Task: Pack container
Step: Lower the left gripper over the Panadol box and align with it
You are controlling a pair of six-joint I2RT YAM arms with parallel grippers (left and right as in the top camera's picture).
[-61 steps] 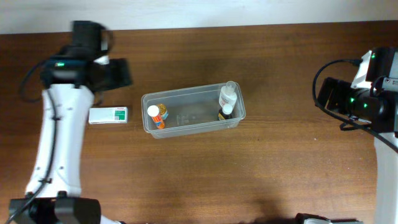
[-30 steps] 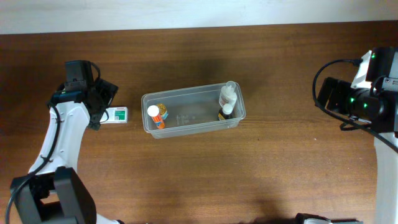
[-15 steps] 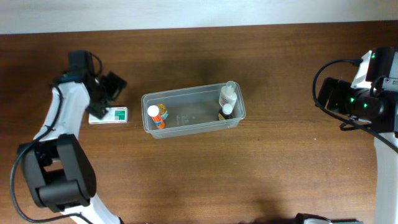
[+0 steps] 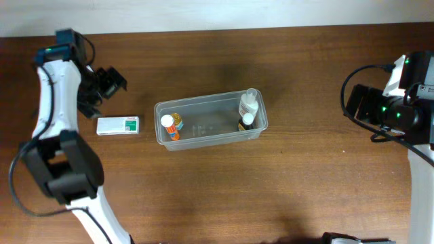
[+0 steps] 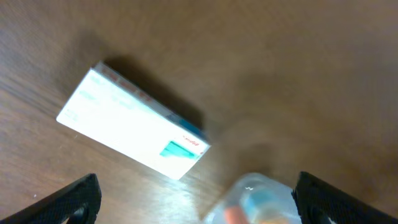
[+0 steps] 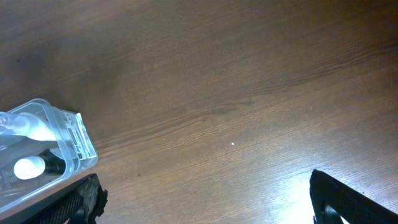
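Observation:
The clear container (image 4: 207,129) stands mid-table, holding an orange bottle (image 4: 171,126) at its left end, and a white bottle (image 4: 248,104) and a dark white-capped bottle (image 4: 245,122) at its right end. A white and green box (image 4: 118,125) lies on the table left of it. My left gripper (image 4: 103,91) hovers open just behind and left of the box. In the left wrist view the box (image 5: 130,127) lies ahead of the open, empty gripper (image 5: 199,204). Far right, my right gripper (image 6: 214,205) is open over bare wood, the container's corner (image 6: 62,146) to its left.
The brown wooden table (image 4: 305,176) runs to a pale wall strip along its far edge (image 4: 217,30). The right arm's body and cables (image 4: 386,112) stand at the right side. A blurred container corner (image 5: 261,202) shows low in the left wrist view.
The left arm has come down toward the table, its gripper now just behind and left of the box. Box, container and right arm have not moved.

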